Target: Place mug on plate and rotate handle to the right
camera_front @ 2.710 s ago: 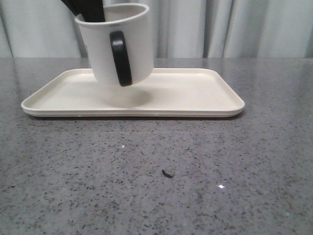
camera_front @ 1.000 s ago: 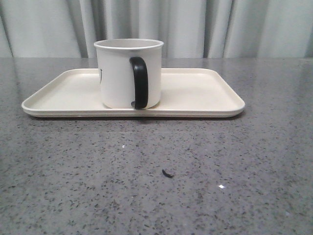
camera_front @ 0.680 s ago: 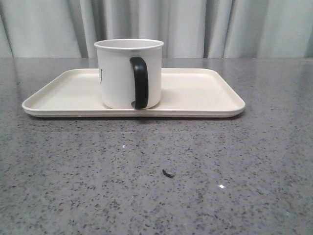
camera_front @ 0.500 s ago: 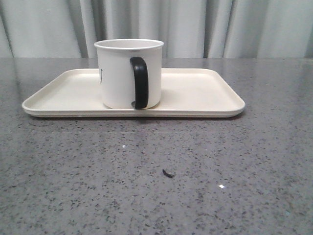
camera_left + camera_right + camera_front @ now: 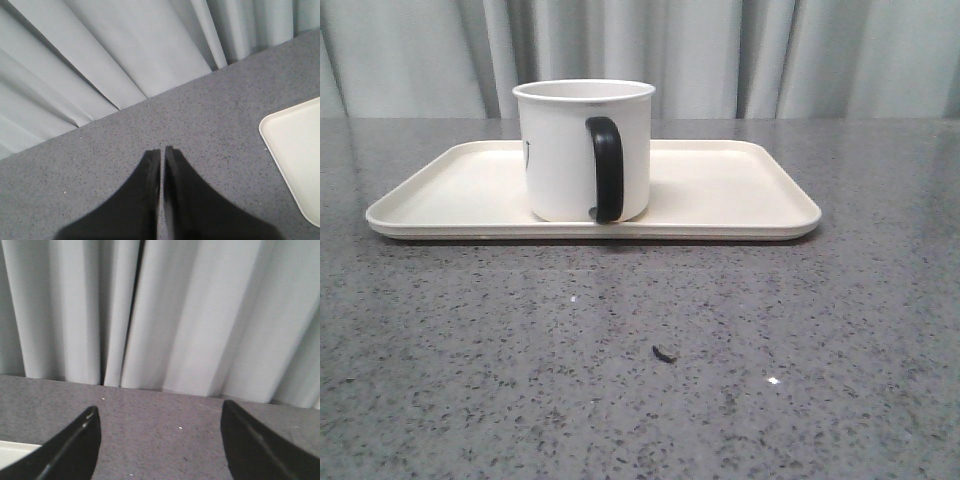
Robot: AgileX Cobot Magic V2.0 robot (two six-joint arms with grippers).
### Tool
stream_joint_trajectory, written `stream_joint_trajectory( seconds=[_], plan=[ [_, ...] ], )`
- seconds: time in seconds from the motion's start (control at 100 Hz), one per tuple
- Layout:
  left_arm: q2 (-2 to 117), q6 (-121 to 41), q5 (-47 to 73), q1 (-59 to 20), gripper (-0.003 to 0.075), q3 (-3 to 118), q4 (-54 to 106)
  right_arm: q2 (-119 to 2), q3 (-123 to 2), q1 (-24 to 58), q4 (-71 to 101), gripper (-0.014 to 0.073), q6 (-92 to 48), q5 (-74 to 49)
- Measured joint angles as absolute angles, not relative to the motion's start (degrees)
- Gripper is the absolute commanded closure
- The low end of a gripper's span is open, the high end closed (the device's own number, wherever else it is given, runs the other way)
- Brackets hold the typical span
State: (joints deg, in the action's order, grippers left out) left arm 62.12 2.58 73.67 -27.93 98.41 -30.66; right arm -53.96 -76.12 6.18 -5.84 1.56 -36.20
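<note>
Left jaws closed, right jaws spread, both off mug (image 5: 583, 150).

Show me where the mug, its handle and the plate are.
mug (image 5: 558, 150), front view, on its white side wall.
handle (image 5: 605, 168), front view, on the middle of the black loop.
plate (image 5: 720, 185), front view, on its bare floor right of the mug.
</note>
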Motion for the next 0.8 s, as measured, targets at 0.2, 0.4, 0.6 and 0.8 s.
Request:
stream_joint_trajectory(
  seconds=[0.2,0.4,0.6,0.8],
  plan=[
    [60.16,5.13,73.67,-27.93,0.0739,95.5,-31.78,-61.91,-84.85,14.08,0.31,0.0088,-4.37,-40.47],
    [59.58,5.7,73.67,-27.93,0.0739,95.4,-31.99,-73.2,-92.63,20.39,4.56,0.0088,-6.1,-49.41],
    [59.44,5.78,73.67,-27.93,0.0739,95.36,-32.12,-82.47,-95.96,23.32,8.65,0.0088,-6.77,-56.08],
    [59.44,5.78,73.67,-27.93,0.0739,95.36,-32.01,-88.27,-96.17,26.17,11.04,0.0088,-7.11,-58.08]
  ],
)
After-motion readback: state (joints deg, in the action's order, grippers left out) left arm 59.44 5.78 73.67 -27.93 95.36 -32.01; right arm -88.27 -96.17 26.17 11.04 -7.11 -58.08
